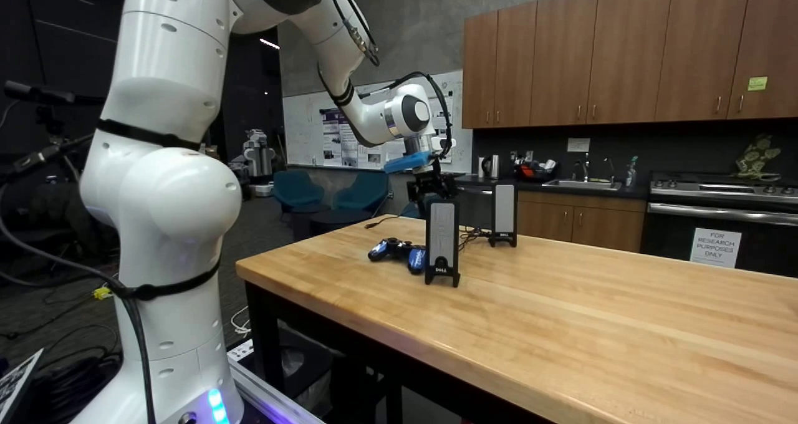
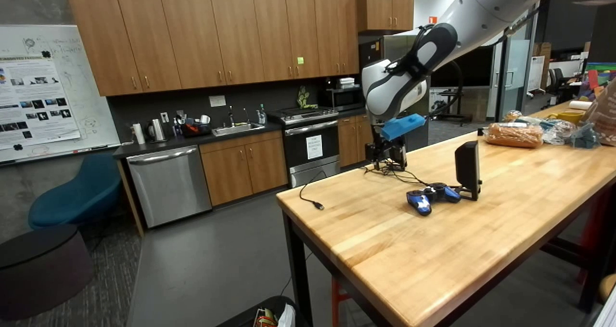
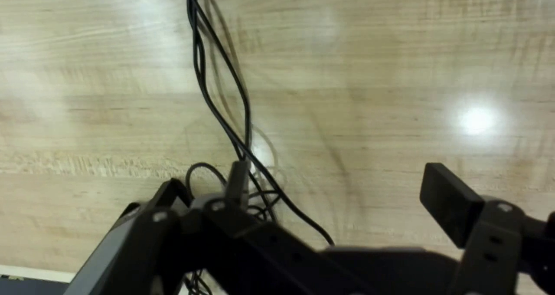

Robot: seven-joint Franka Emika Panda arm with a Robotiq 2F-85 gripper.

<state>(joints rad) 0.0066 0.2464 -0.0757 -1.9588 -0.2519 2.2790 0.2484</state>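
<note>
1. The jaws of the gripper (image 3: 342,191) are spread wide; only wood and part of the cables (image 3: 243,152) are seen through the gap between the fingers (image 3: 451,204); both tips are pointed down over the far side of the table (image 2: 365,240).
2. The cables are strung across the table below the gripper and are partly hidden by the left finger in the wrist view; whether they are touched cannot be told.
3. The far speaker (image 1: 504,215) is stood upright to the right of the gripper in an exterior view; contact cannot be judged; the near speaker (image 1: 441,243) is stood upright in front of the gripper there; the controller (image 2: 437,189) is laid just left of it in both exterior views.
4. Something white (image 2: 205,119) is held in the rack (image 2: 195,130) on the far counter (image 2: 178,142); a wrapper (image 2: 264,318) and a white scrap (image 2: 287,316) are held in the bin (image 2: 274,302) beside a table leg.
5. The far table edge is seen at lower left in the wrist view, near the gripper; a plug (image 2: 317,205) is laid by the left edge in an exterior view; wood is stretched broadly rightward from the near speaker.
</note>
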